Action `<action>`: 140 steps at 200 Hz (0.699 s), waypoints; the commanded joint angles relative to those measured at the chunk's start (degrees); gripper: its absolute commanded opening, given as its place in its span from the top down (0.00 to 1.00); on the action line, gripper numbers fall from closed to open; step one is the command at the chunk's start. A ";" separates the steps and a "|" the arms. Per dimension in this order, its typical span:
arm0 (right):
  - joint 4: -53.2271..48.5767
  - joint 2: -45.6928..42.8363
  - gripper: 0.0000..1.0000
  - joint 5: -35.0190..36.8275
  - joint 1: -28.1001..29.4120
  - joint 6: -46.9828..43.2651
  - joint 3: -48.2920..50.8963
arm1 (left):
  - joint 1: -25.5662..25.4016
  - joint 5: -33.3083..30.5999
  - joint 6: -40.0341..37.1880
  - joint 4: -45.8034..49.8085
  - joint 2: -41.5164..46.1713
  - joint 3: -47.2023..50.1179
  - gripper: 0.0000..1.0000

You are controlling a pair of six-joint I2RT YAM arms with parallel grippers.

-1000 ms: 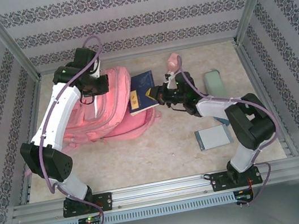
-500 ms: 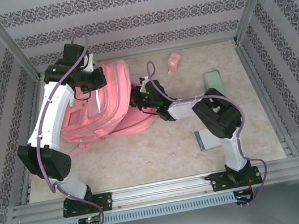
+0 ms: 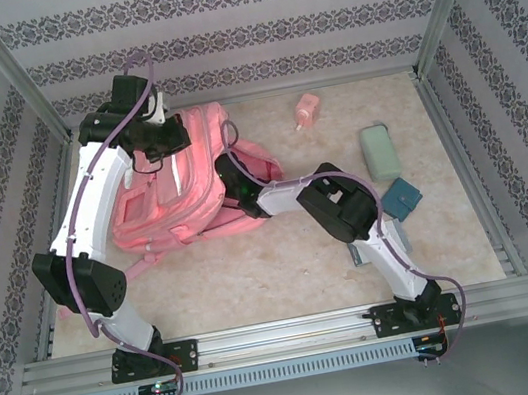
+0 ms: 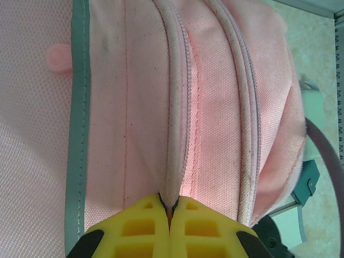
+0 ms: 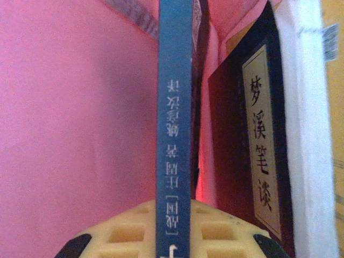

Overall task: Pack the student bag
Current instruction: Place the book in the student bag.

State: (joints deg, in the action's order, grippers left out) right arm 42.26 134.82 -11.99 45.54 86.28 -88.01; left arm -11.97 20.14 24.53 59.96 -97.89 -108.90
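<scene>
A blue book (image 5: 173, 134) is held tight by the right gripper (image 5: 173, 226), stretched low inside the student bag (image 3: 155, 211), whose seam (image 4: 173, 134) is pinched by the bent left gripper (image 4: 170, 212).

Inside the student bag (image 3: 176, 187) room is tight: a blue book (image 5: 173, 134) stands on edge, a dark book (image 5: 258, 145) just beside it, with pink lining walling the other side. The right gripper (image 5: 173, 217) fills the bag's mouth, and the left gripper (image 4: 171, 210) pinches its top seam. Right of the bag the table (image 3: 285, 265) lies open as far as a small pink thing (image 3: 307, 109), a green box (image 3: 379, 151) and a teal box (image 3: 401, 199)
</scene>
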 commanded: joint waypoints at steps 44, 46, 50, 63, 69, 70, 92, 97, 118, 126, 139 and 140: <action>-7.73 -3.00 0.48 -3.77 0.44 -2.76 0.32 | 0.17 3.24 -0.36 -7.21 0.60 -3.71 1.00; -7.96 -3.32 0.47 -3.75 0.39 -2.91 0.63 | 0.21 3.19 -0.41 -7.18 0.55 -3.82 1.00; -8.48 -4.02 0.46 -3.79 0.28 -3.38 1.07 | 0.23 3.20 -0.41 -7.20 0.54 -3.83 1.00; -9.91 -5.88 0.42 -4.63 -0.16 -4.67 2.15 | 0.32 3.02 -0.61 -7.17 0.59 -3.77 1.00; -10.54 -6.74 0.42 -4.98 -0.35 -5.12 2.66 | 0.35 2.96 -0.71 -7.12 0.59 -3.82 1.00; -10.67 -6.93 0.42 -5.02 -0.40 -5.23 2.80 | 0.40 3.01 -0.71 -7.13 0.59 -3.84 1.00; -14.33 -9.46 0.39 -6.30 -1.11 -6.31 4.51 | 0.97 2.93 -0.68 -7.13 0.51 -3.82 1.00; -15.04 -10.00 0.39 -6.58 -1.25 -6.47 4.90 | 1.23 2.97 -0.63 -7.15 0.52 -3.84 1.00; -16.79 -12.99 0.37 -6.66 -1.72 -8.03 7.82 | 1.91 3.28 -0.54 -7.28 0.51 -4.04 1.00; -17.85 -13.99 0.35 -6.56 -1.97 -8.59 9.13 | 2.17 3.27 -0.54 -7.33 0.48 -4.11 1.00; -19.03 -15.69 0.34 -6.76 -2.38 -9.49 10.99 | 2.46 3.63 -0.45 -7.47 0.35 -4.04 1.00; -19.04 -15.96 0.34 -6.75 -2.47 -9.49 11.18 | 2.46 3.65 -0.45 -7.53 0.34 -4.04 1.00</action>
State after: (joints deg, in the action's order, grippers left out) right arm 26.06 124.01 -17.58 43.99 80.14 -79.77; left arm -10.57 21.04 24.51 59.96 -97.91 -109.10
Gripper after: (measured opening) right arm 0.650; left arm 0.063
